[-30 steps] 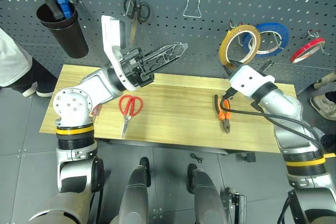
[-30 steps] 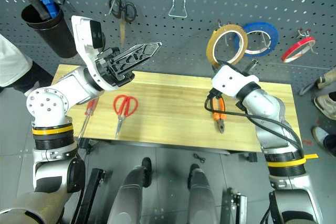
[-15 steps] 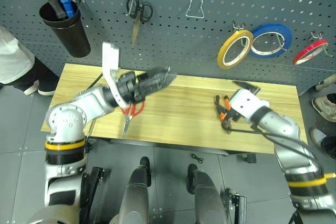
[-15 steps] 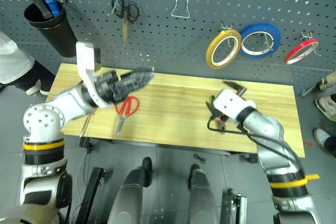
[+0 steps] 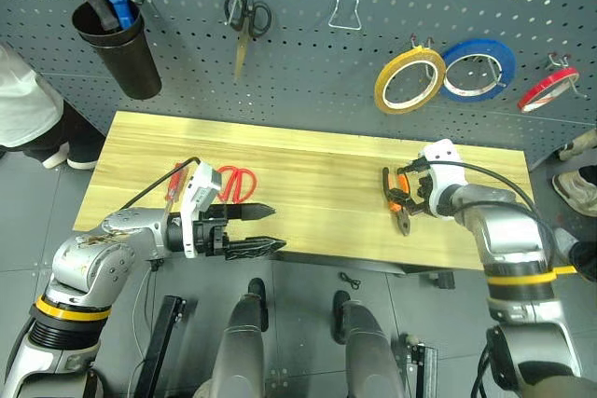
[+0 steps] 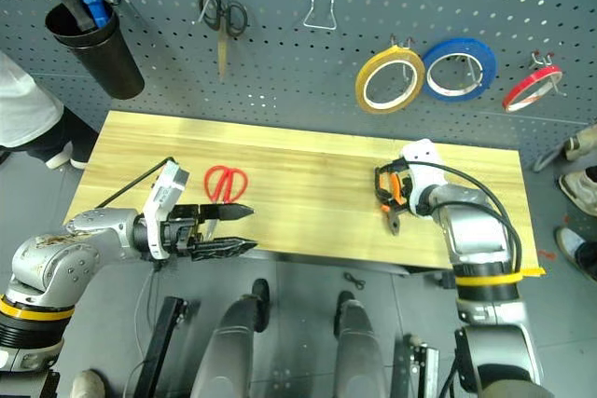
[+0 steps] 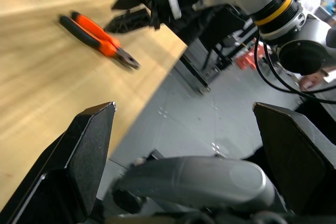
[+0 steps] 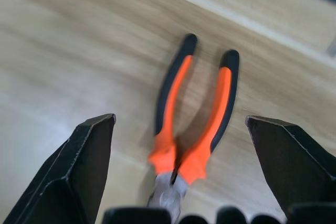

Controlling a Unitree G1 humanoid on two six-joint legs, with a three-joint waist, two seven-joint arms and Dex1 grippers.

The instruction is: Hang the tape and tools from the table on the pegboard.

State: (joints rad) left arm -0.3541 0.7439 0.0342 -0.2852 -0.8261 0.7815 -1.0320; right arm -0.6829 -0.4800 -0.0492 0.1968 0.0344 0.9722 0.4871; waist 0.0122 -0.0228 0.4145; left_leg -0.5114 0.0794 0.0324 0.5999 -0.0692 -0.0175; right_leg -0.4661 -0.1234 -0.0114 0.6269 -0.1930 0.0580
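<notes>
No brand, label or legible writing can be made out on any tool, roll or panel.

Taking the table (image 5: 317,174) as landmark: the pliers (image 5: 396,200) lie on its right part, handles pointing toward the pegboard (image 5: 308,53) behind it. The red-handled scissors (image 5: 237,182) lie on its left part, and the screwdriver (image 5: 173,182) is seen just left of them, partly covered by the left arm. The tape (image 5: 409,82) hangs on a pegboard hook above the table's right half, beside a blue roll (image 5: 478,70) and a red roll (image 5: 547,87). Small black-handled scissors (image 5: 244,18) and a black cup holder (image 5: 119,44) are fixed above the left half.

The left gripper (image 5: 252,228) is held over the table's front edge, pointing right, its jaws spread apart and empty. The right gripper (image 8: 178,182) is poised over the pliers, jaws wide apart on either side of them, not gripping.

The right wrist view reveals the pliers' handles splayed apart. The left wrist view shows the pliers (image 7: 97,32) across the table with the right gripper above them.
</notes>
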